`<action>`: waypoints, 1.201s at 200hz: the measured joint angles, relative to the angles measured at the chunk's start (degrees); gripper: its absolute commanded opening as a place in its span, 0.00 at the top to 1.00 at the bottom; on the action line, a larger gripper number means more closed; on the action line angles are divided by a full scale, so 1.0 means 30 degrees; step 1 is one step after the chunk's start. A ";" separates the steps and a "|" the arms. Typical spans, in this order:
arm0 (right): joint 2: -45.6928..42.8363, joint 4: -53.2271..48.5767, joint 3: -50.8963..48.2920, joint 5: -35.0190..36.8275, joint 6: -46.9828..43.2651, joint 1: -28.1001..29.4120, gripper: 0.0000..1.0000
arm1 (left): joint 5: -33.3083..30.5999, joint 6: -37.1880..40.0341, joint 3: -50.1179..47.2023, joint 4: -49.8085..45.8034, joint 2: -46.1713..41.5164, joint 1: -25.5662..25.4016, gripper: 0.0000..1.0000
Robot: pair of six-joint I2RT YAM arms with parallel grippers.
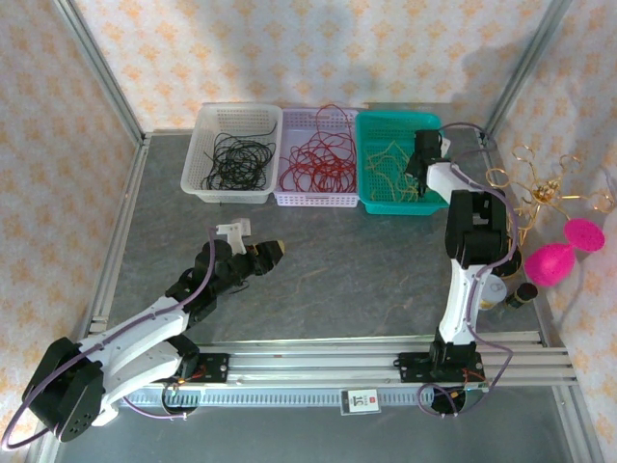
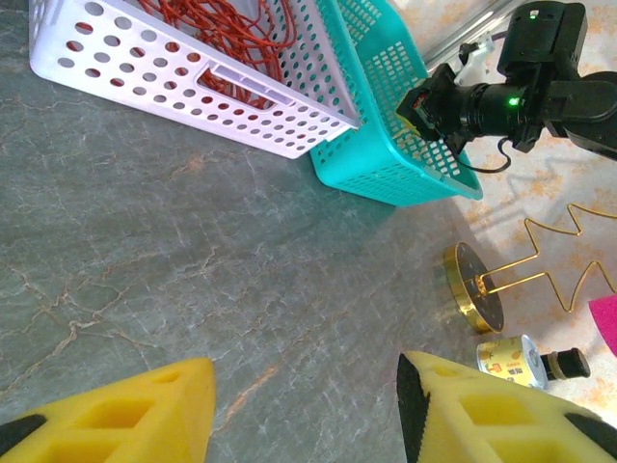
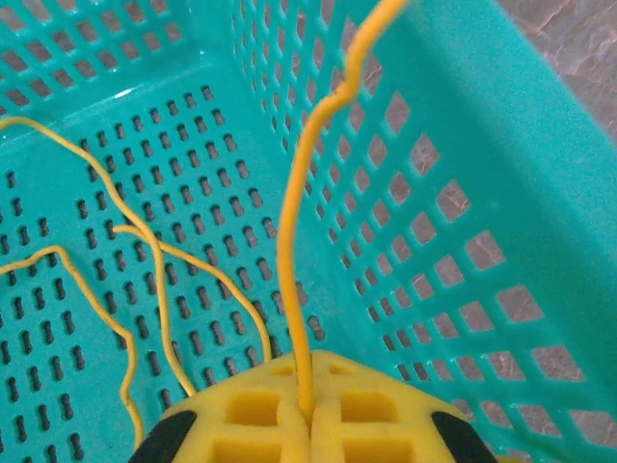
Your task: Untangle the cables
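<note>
Inside the teal basket, right jaws pinch a yellow cable.

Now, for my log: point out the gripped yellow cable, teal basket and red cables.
gripped yellow cable (image 3: 284, 251): right wrist view, upright stretch
teal basket (image 1: 386, 205): top view, front wall
red cables (image 1: 316, 159): top view, coil's middle

From above and behind the arm bases, we look down and forward over the grey marbled worktop to the teal perforated plastic basket at its far edge, the part all three views share. Our left wrist camera sits low, facing across the worktop toward that basket, with the left gripper at the frame's bottom. Our right wrist camera looks down inside the basket, near enough that one thin yellow cable crosses the frame above the right gripper.
</note>
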 measured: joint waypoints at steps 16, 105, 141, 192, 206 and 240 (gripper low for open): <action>-0.0182 -0.0007 0.0000 0.0270 -0.0350 0.0277 1.00 | 0.0000 0.0000 0.0000 0.0000 0.0000 0.0000 0.47; -0.1384 0.0277 0.0000 -0.0029 -0.2404 0.1792 1.00 | 0.0007 0.0000 0.0000 0.0000 0.0073 0.0000 0.47; -0.0444 0.0291 0.0000 -0.1158 -0.2885 0.1792 1.00 | 0.0000 0.0007 0.0000 -0.0051 -0.0022 0.0000 0.47; 0.1916 0.0109 0.0838 -0.2441 -0.3089 0.1552 0.84 | 0.0000 0.0007 0.0000 -0.0328 -0.0452 0.0000 0.47; 0.1923 -0.0087 0.0991 -0.2514 -0.3060 0.1472 0.69 | 0.0000 0.0007 0.0000 -0.0393 -0.0510 0.0000 0.47; 0.1821 -0.0211 0.1464 -0.2492 -0.3228 0.1479 0.60 | -0.0007 0.0000 0.0000 -0.0393 -0.0546 0.0000 0.47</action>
